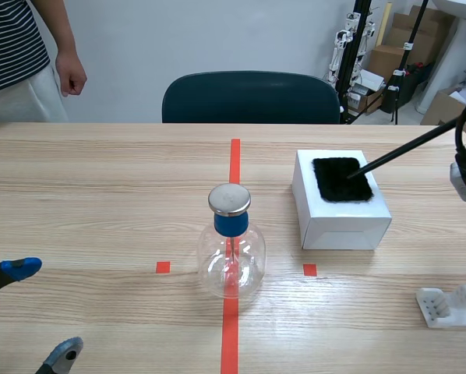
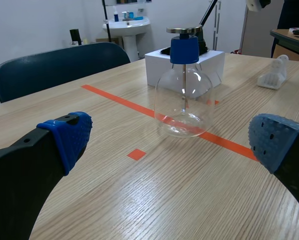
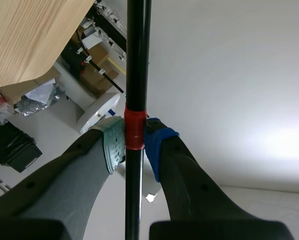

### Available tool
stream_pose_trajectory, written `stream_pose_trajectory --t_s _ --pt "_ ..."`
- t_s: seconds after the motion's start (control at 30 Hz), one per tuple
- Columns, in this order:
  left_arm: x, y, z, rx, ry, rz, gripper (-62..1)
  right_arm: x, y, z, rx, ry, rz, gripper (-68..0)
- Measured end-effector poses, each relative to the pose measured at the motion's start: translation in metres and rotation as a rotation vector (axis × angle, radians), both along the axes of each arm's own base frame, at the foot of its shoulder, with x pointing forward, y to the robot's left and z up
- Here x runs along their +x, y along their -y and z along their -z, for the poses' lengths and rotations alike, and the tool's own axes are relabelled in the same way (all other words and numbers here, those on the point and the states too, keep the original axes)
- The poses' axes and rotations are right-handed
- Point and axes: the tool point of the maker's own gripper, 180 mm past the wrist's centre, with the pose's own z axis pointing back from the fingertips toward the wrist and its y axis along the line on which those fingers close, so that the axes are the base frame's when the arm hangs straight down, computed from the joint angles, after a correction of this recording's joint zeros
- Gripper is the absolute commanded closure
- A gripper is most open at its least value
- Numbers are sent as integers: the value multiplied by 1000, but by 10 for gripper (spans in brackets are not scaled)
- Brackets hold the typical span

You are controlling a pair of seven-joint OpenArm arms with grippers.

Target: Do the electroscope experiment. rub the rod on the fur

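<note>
A black rod [image 1: 408, 149] slants down from the right edge, its tip resting on the black fur patch [image 1: 341, 178] atop a white box [image 1: 340, 210]. In the right wrist view my right gripper [image 3: 134, 140] is shut on the rod [image 3: 137, 60] at its red tape band. The electroscope, a clear glass flask [image 1: 231, 253] with a blue neck and metal cap, stands on the red centre line. My left gripper [image 1: 32, 312] sits low at the table's near left, open with nothing between its fingers; the flask [image 2: 183, 95] stands ahead of it.
A white plastic stand [image 1: 450, 306] lies at the near right. A dark chair [image 1: 251, 97] stands behind the table. A person in a striped shirt [image 1: 15, 47] stands at the far left, hand hanging. Boxes and equipment fill the back right.
</note>
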Motion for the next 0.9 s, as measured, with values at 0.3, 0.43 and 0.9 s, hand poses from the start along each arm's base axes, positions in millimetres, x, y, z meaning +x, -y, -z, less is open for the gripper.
stream_pose_trajectory --t_s 0.3,0.43,0.9 --pt "0 0 0 0 0 0 -623 1 -17 -3 22 19 -24 2" --pt "0 0 0 0 0 0 -623 1 0 -10 -38 16 -19 2" --pt "0 0 0 0 0 0 -623 0 -24 4 9 8 -45 2"
